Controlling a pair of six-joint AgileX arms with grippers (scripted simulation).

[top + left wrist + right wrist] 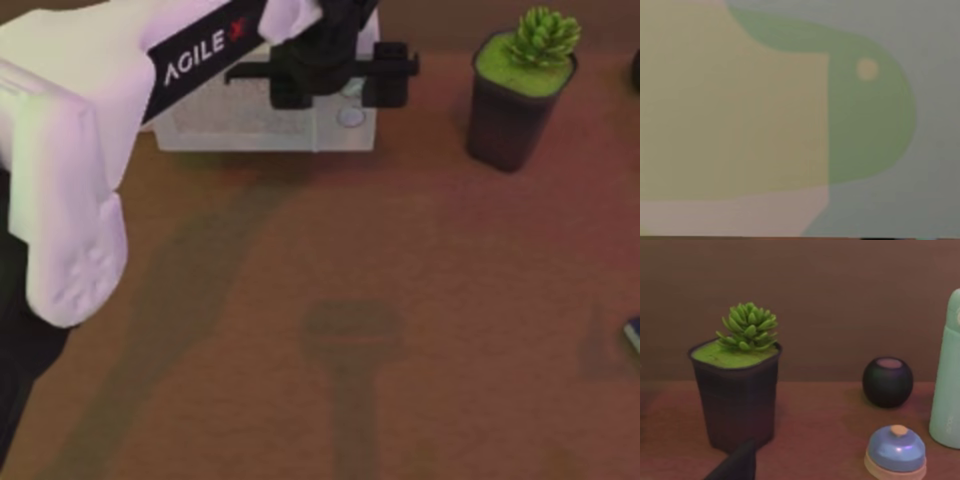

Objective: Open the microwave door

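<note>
The brown worktop (420,300) fills most of the top view, and my left arm (70,150) reaches across its left side toward the far edge, the big white link with the AgileX lettering covering the near-left corner of the microwave (200,135). That white box stands at the far edge, left of the middle, facing the near side. The microwave door (235,118), with its speckled grey mesh window, lies flat against the front and looks closed. My left pincer (335,75) hangs right over the microwave's right part, its black body above the seam between the door and the strip with the knobs; one round knob (351,117) shows just below it. I cannot tell whether its fingers are spread or closed, nor whether they touch the door. The left wrist view is a close blur of pale yellowish and green-grey flat shapes with one small round spot (867,69), too near to read. Well to the right of the microwave stands a dark pot with a green succulent (523,85). My right pincer appears only as a dark tip (737,465) in the right wrist view, near the pot; its state I cannot tell. Farther off there stand a pale green bottle (947,375), a black round object (888,381) and a blue bell (896,450).
</note>
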